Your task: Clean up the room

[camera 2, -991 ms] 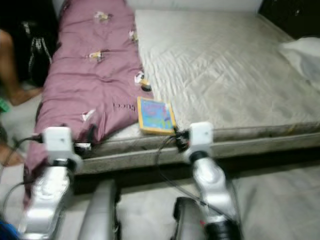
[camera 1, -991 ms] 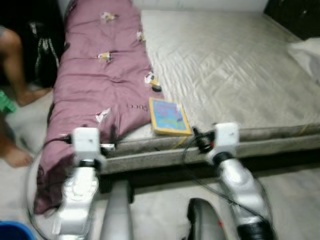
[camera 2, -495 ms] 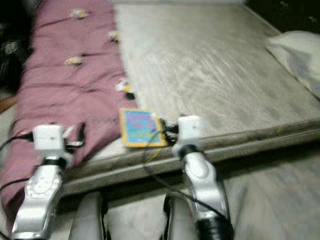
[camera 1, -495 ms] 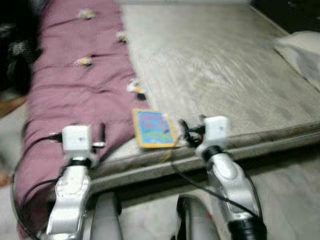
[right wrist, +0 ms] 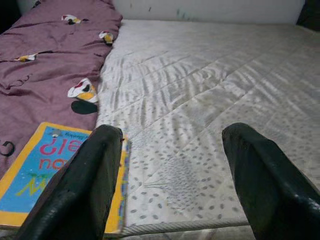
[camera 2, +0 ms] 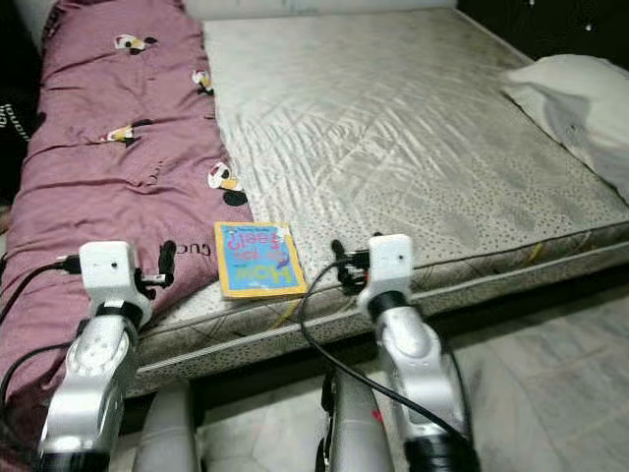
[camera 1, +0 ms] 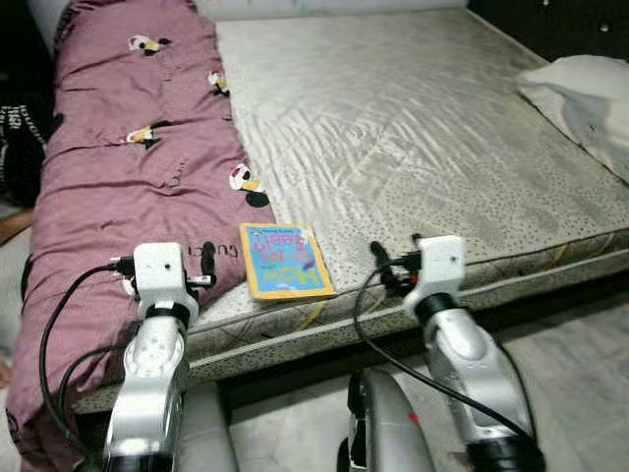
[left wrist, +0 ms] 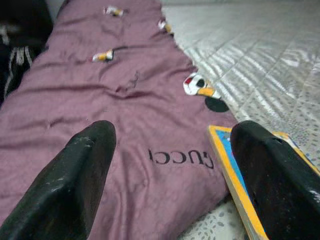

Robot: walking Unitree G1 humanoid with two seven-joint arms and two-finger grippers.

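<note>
Bedroom interior. A wide bed (camera 1: 413,128) with a bare, quilted grey-beige mattress, speckled along its near edge, spans the scene. The floor (camera 1: 580,364) before it is pale grey tile with faint veining. Dark furniture (camera 1: 550,20) stands beyond the bed's far right corner. Lighting is even and diffuse, raising a soft sheen on the mattress.

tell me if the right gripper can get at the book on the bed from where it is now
Probably yes. The right gripper hangs open at the mattress edge, with the book lying flat just to its left near that same edge. Nothing sits between them; the purple blanket only borders the book's far side.
</note>
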